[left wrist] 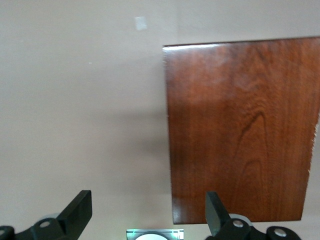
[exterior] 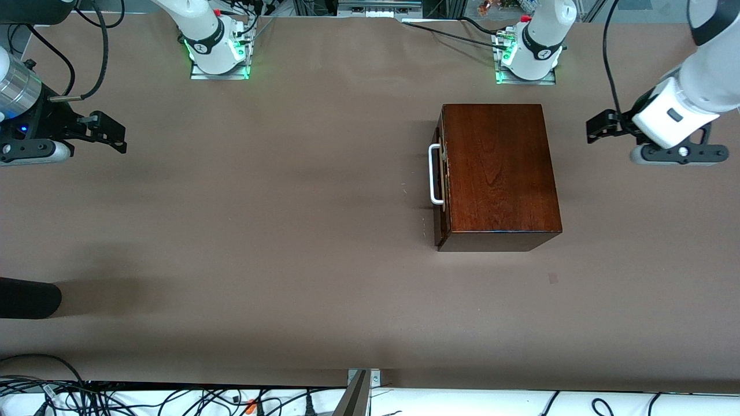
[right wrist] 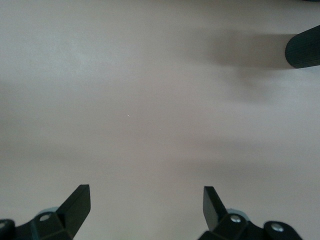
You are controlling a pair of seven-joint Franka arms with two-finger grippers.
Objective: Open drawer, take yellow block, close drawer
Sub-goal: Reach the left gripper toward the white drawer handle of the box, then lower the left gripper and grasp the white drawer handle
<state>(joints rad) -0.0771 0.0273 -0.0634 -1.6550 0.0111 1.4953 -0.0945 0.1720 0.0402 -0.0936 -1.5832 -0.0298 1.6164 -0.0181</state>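
The dark reddish-brown wooden box [exterior: 500, 173] stands on the table toward the left arm's end. Its drawer [exterior: 441, 173] is shut, and the white bar handle [exterior: 435, 174] faces the right arm's end. The yellow block is hidden. My left gripper [exterior: 598, 126] hangs open and empty in the air beside the box, on the side away from the handle. The left wrist view shows the box top [left wrist: 240, 130] past its open gripper [left wrist: 148, 206]. My right gripper [exterior: 115, 134] waits open and empty over bare table at the right arm's end, also shown in the right wrist view [right wrist: 146, 200].
A black rounded object [exterior: 29, 297] pokes in over the table edge at the right arm's end, nearer the front camera; it also shows in the right wrist view [right wrist: 304, 47]. Brown table surface [exterior: 289, 231] spreads in front of the drawer. Cables lie along the front edge.
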